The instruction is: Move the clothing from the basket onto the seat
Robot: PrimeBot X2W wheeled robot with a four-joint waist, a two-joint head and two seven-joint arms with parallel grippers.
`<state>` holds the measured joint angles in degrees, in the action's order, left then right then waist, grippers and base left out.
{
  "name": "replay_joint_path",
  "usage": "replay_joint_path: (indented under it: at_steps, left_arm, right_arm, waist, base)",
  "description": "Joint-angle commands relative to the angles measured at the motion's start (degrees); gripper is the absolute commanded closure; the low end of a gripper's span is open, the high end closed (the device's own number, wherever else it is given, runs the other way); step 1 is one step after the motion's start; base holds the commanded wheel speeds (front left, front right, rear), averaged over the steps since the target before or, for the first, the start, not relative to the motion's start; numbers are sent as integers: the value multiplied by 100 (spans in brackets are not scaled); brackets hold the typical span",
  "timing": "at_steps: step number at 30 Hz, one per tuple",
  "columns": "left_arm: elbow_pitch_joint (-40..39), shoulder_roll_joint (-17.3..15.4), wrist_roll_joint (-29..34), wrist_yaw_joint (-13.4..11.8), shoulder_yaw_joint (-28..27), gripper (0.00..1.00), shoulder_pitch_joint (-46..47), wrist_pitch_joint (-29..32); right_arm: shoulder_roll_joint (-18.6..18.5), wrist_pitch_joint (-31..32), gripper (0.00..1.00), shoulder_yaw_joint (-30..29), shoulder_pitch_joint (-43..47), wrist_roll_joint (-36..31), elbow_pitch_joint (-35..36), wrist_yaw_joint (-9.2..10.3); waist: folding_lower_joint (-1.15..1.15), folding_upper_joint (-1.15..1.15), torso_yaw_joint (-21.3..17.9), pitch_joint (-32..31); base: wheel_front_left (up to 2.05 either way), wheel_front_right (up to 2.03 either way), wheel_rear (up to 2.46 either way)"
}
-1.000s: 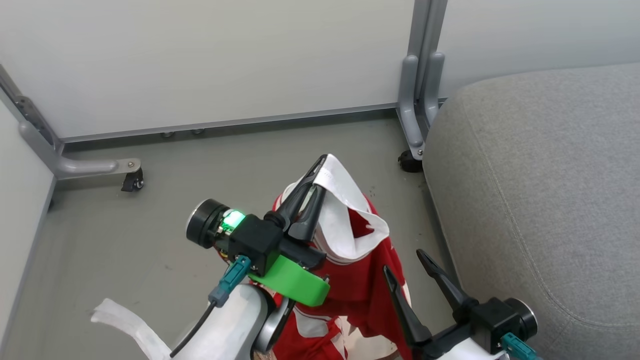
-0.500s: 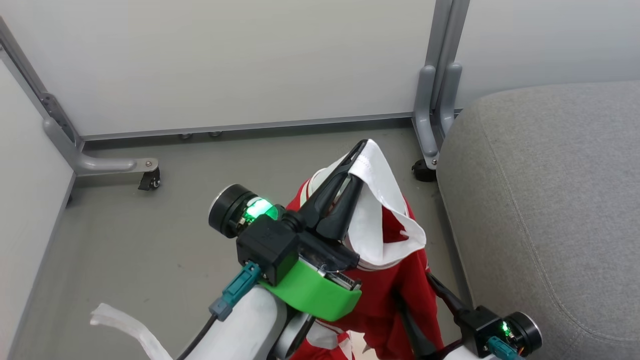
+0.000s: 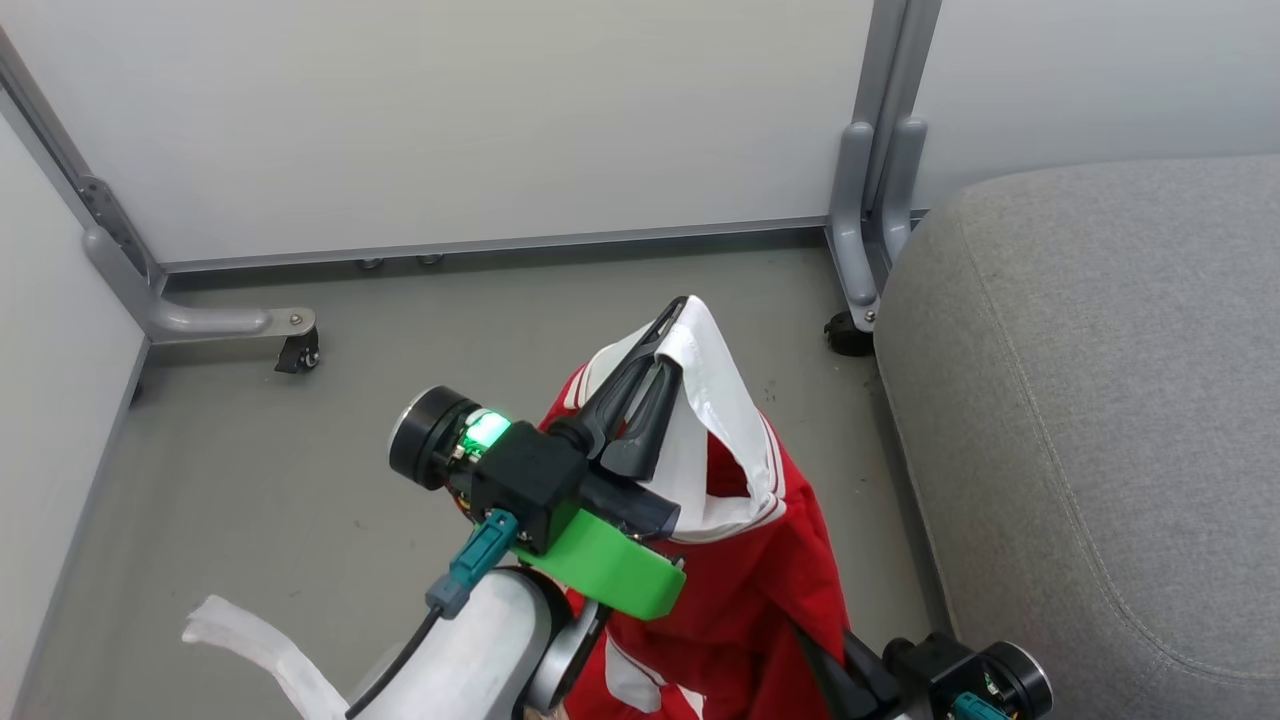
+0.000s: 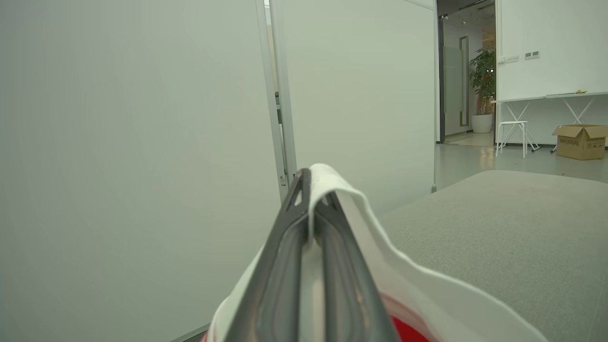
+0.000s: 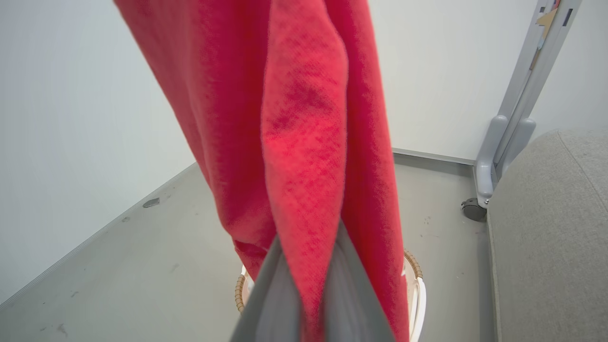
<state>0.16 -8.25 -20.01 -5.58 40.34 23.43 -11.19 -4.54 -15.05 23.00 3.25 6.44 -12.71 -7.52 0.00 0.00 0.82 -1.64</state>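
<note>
Red knit now sits between the two fingers of the right gripper (image 5: 309,237). Half a second back they stood open, reaching toward the hanging jersey (image 3: 740,590); in the right wrist view they are pinched on a low fold of it. Reading: the right gripper is taking the cloth over from the left, to carry it alone.

The basket (image 5: 414,266) shows its rim under that fold, on the floor (image 3: 250,500) just beside the seat (image 3: 1100,400).

Higher up, the left gripper (image 3: 668,338) is clamped on the jersey's white lining edge, which laps over its fingertips. It appears to have drifted slightly away from the seat since then.

The jersey hangs between both grips, beside the seat and not yet over it. Whether its hem is clear of the basket cannot be told.

Judgement: lift largely done, carry across to the seat pending. The visible part of the cushion is bare. The partition post (image 3: 880,200) stands at the seat's far corner.
</note>
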Motion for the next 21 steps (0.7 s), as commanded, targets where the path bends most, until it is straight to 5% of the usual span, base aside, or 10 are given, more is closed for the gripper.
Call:
replay_joint_path:
  at_steps: [1, 7, 8, 9, 21]
  left_arm:
    - [27, -32, 8, -30, -36, 100, -37, -27]
    - [189, -67, -48, -81, -50, 100, -14, 77]
    - [215, -82, -42, -92, -46, 12, -31, 104]
    - [248, -96, -59, -103, -43, 0, -69, 127]
    - [251, -294, -155, -141, -58, 0, -186, 305]
  right_arm:
    - [-47, -20, 100, 15, 49, 35, 8, 6]
    - [-94, -20, 100, 19, -10, 55, 50, 6]
    - [-91, -20, 100, 13, -10, 54, 60, 6]
    - [-86, -20, 100, 2, -6, 47, 77, 6]
    - [-45, -20, 100, -82, -35, -11, 169, 6]
  waist:
    - [0, 0, -10, 7]
    - [0, 0, -35, 80]
    - [0, 0, -35, 86]
    - [0, 0, -36, 99]
    - [0, 0, -42, 205]
  base:
    - [0, 0, 0]
    - [0, 0, 0]
    - [0, 0, 0]
    - [0, 0, 0]
    - [0, 0, 0]
